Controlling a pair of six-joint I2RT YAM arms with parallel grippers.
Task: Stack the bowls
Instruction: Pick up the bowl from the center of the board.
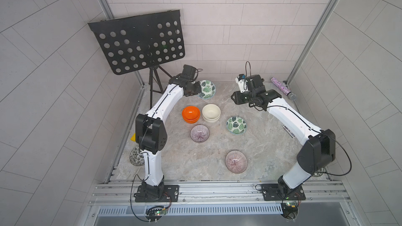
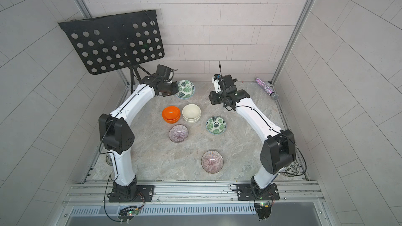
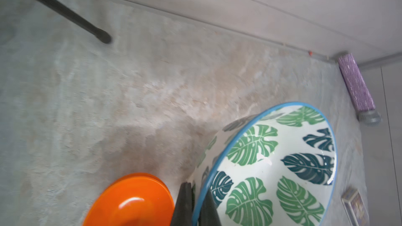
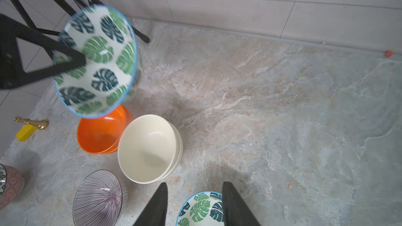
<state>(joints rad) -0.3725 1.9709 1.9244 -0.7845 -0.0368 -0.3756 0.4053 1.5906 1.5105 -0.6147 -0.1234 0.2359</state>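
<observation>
Leaf-print bowl (image 1: 207,89) is pinched by its rim in the left gripper (image 3: 195,190), tilted above the table (image 1: 195,166) at the back; the twin bowl (image 1: 236,125) is set rightward, close to the right gripper (image 4: 194,183), spread and empty.

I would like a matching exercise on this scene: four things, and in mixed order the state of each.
Things:
1 left tool
2 right tool
3 orange bowls
4 purple striped bowls

States:
A stacked together
B open, holding nothing
C shut on the rim of a leaf-print bowl
D apart, not stacked

Pairs: 1-C, 2-B, 3-A, 4-D
</observation>
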